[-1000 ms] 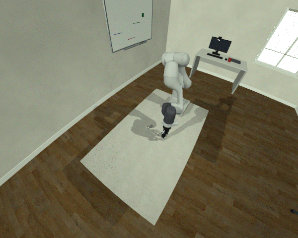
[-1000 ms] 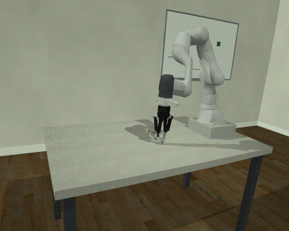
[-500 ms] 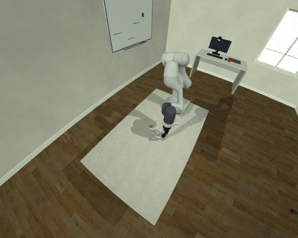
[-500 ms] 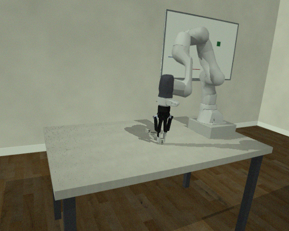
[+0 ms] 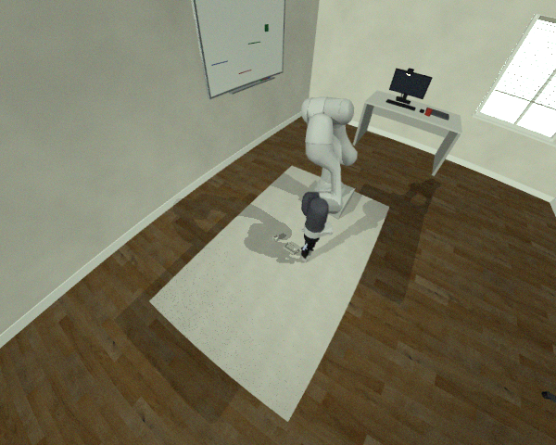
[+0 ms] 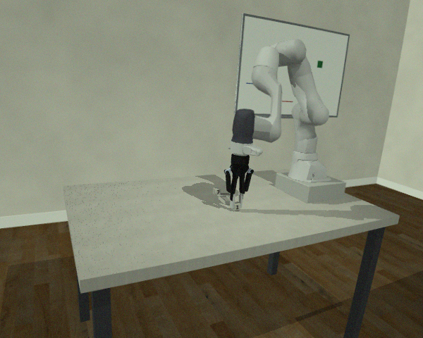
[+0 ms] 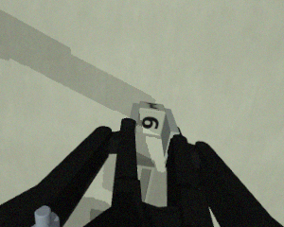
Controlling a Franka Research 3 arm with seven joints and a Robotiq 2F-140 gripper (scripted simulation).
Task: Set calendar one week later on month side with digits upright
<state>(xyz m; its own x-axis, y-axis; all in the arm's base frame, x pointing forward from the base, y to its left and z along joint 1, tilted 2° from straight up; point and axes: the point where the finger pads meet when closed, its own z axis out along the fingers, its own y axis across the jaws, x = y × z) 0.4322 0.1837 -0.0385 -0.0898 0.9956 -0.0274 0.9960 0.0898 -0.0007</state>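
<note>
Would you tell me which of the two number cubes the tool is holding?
The cube showing a 1, clamped in the tool; the cube showing a 3 sits apart, untouched.

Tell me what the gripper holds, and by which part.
The gripper is shut on a number cube, pinched by two opposite side faces; a 6 or 9 faces the wrist camera.

1. From the top view you cannot read any digit: the small pale calendar tray [image 5: 291, 247] and the loose white cube [image 5: 279, 235] beside it are too small.
2. The black two-finger gripper [image 7: 150, 137] covers the lower part of the white numbered cube [image 7: 151, 124] in the wrist view, so you see mostly the face with a 6 or 9.
3. The wrist view's bottom edge cuts off the gripper's black linkages.
4. From the exterior view, the tray is mostly hidden behind the gripper [image 6: 237, 202].
</note>
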